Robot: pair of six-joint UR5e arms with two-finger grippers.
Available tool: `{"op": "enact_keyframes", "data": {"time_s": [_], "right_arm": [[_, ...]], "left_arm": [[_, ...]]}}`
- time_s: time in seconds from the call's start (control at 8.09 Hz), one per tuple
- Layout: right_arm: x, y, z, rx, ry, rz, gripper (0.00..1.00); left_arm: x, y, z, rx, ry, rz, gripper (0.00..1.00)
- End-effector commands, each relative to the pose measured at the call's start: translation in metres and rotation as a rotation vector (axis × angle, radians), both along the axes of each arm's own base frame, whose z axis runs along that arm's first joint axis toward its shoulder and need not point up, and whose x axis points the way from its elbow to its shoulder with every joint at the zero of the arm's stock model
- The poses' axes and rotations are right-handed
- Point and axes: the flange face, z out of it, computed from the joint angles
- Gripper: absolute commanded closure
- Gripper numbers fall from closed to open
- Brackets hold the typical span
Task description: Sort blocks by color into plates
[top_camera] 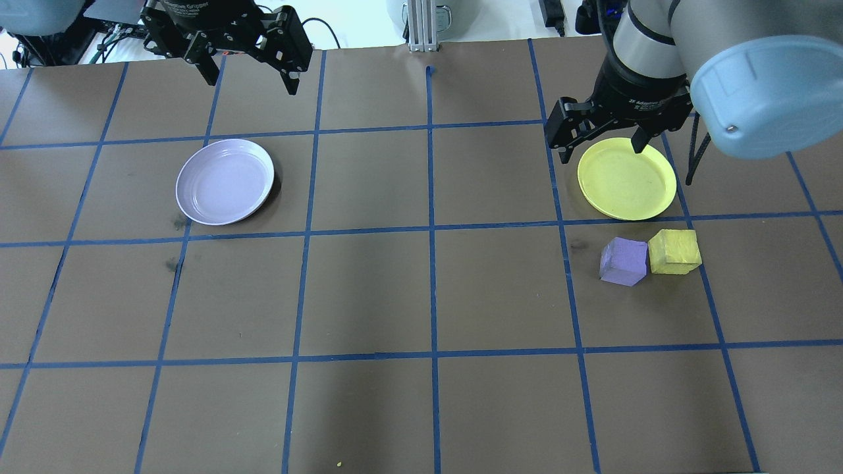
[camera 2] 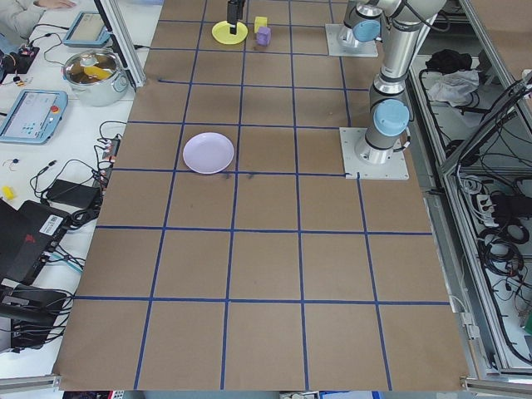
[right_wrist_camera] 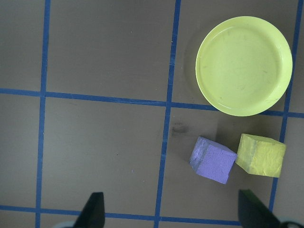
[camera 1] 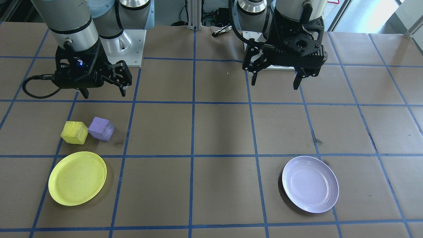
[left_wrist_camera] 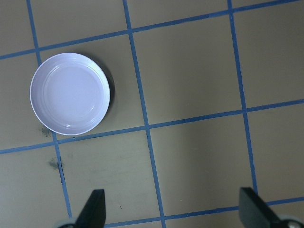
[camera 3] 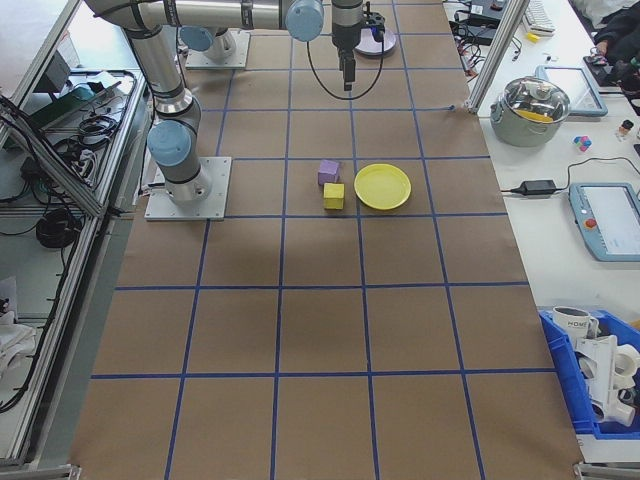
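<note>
Blocks (right_wrist_camera: 237, 158) only in right-wrist view

left gripper (camera 1: 275, 85): raised, jaws apart | right gripper (camera 1: 105, 93): likewise, seemingly

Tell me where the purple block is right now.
In the overhead view the purple block sits on the table's right side, beside the yellow block and just nearer the robot than the yellow plate.

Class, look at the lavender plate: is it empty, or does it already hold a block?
Empty. The lavender plate shows only its bare inside, while the purple block and yellow block sit on the table beside the yellow plate.
</note>
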Motion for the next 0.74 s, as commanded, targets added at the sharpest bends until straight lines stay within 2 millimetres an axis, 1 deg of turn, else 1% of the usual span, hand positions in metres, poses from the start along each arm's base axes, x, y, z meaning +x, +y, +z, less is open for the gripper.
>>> {"op": "enact_keyframes", "data": {"time_s": [0.0, 0.12, 0.37, 0.49, 0.62], "right_arm": [[-0.031, -0.019, -0.017, 0.031, 0.005, -0.006, 0.00], [-0.063, -0.025, -0.019, 0.038, 0.008, -0.002, 0.00], [-0.148, -0.033, -0.024, 0.058, 0.004, 0.023, 0.00], [-0.178, -0.031, -0.044, 0.102, -0.010, -0.016, 0.00], [-0.201, -0.026, -0.067, 0.151, -0.030, -0.010, 0.00]], "left_arm": [[0.000, -0.001, -0.002, 0.001, -0.005, 0.002, 0.00], [0.000, -0.002, -0.007, 0.011, -0.004, 0.001, 0.00], [0.000, 0.000, -0.011, 0.018, -0.005, 0.003, 0.00], [0.000, -0.001, -0.010, 0.009, -0.004, 0.003, 0.00], [0.000, -0.001, -0.010, 0.009, -0.003, 0.001, 0.00]]}}
